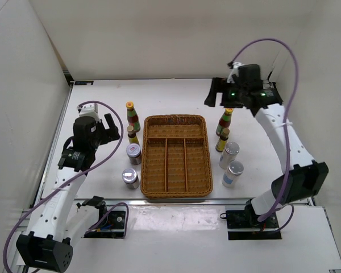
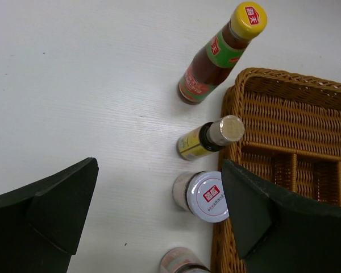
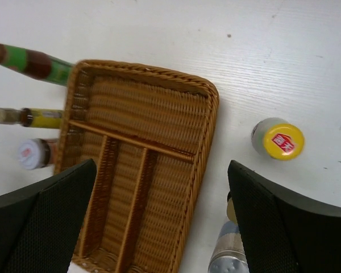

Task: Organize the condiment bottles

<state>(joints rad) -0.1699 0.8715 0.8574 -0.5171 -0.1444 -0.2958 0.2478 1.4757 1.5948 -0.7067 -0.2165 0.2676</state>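
The condiment bottles stand in two rows beside the wicker tray (image 1: 175, 118). On its left are a tall yellow-capped sauce bottle (image 1: 132, 115), a small dark bottle (image 1: 133, 135) and two silver-lidded jars (image 1: 134, 153) (image 1: 130, 178). On its right are a second tall bottle (image 1: 225, 121), a second small dark bottle (image 1: 222, 139) and two more jars (image 1: 229, 154) (image 1: 233, 173). My left gripper (image 2: 159, 170) hangs open above the left row, beside the white-lidded jar (image 2: 207, 196). My right gripper (image 3: 162, 168) is open high over the tray's right rim (image 3: 207, 136), holding nothing.
The tray has one long cross compartment and three narrow ones, all without contents. White walls close in the table at the left, back and right. Bare tabletop lies behind the tray and to the left of the left row.
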